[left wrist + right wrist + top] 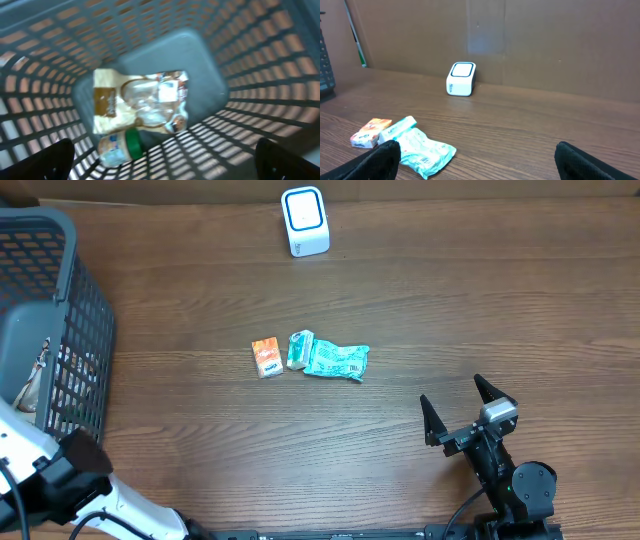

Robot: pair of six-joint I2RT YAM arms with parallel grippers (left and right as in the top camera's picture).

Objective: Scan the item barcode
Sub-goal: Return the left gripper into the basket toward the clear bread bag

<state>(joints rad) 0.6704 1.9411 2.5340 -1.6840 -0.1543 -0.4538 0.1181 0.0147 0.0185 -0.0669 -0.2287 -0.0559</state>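
Left gripper [165, 162]: jaws spread wide with nothing between them; hangs over the inside of the basket [260, 75], looking down.
Right gripper [468, 418]: spread just as wide and holding nothing; low over the table [200, 470] at the near right, well apart from everything.
Item: probably the pouch [140, 102], lying flat on the basket floor. A bottle [120, 147] with a green cap touches its lower edge. Barcode side: cannot tell, the view is blurred.
Scanner [305, 221]: at the far edge of the table, ringed face turned up, well apart from the basket.
Also on table: orange pack [267, 358], green box [299, 349] and teal pack [337, 361] in a close row mid-table.
Stage (judged): pick not yet begun.
Risk 1: the pouch is flat and looks slick; the grip may skid off or pinch only film, then drop it on the lift.
Risk 2: the bottle lies against the pouch; a closing jaw could catch both or roll the bottle.
Risk 3: the basket walls are tall; the wrist may clip the rim coming out.
Risk 4: the barcode could be presented facing away from the scanner, or creased, so it gives no read.
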